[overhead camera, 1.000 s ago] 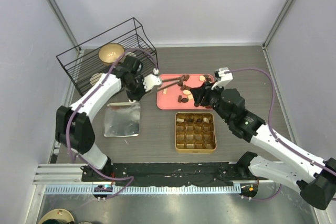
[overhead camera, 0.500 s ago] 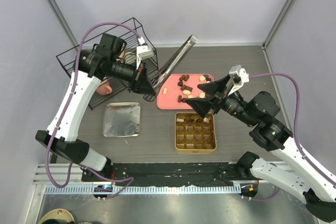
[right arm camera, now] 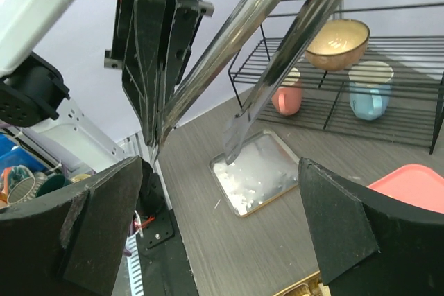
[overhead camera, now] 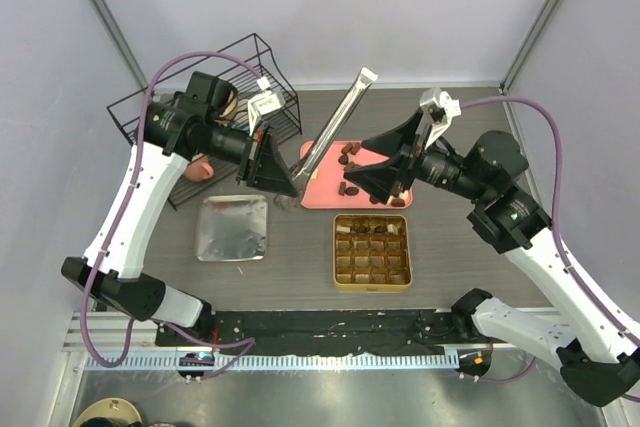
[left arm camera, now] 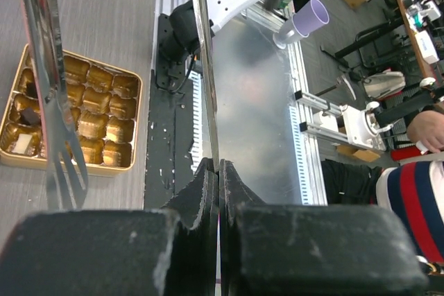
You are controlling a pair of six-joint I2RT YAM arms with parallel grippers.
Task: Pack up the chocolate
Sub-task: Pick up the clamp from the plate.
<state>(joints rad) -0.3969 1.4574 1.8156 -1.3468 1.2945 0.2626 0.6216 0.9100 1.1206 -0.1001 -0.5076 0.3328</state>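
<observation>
Small brown pieces of chocolate (overhead camera: 348, 189) lie on the pink tray (overhead camera: 322, 190), and a few sit in the top cells of the gold tin (overhead camera: 372, 265). My left gripper (overhead camera: 288, 185) (left arm camera: 220, 171) is shut on one arm of the metal tongs (overhead camera: 340, 117) (left arm camera: 202, 67) (right arm camera: 277, 32), held tilted in the air above the tray's left end. The tongs' other arm hangs free and carries nothing. My right gripper (overhead camera: 362, 165) (right arm camera: 222, 233) stands wide open and empty above the tray, facing the tongs and the left gripper (right arm camera: 156, 53).
A silver lid (overhead camera: 232, 229) (right arm camera: 260, 171) lies left of the tin (left arm camera: 76, 112). The black wire rack (overhead camera: 215, 97) (right arm camera: 388, 67) at the back left holds a tan bowl (right arm camera: 338, 43), a pink cup (right arm camera: 286, 95) and a blue cup (right arm camera: 368, 98).
The left arm lifted the tongs higher. The right gripper opened wide and rose away from the tray.
</observation>
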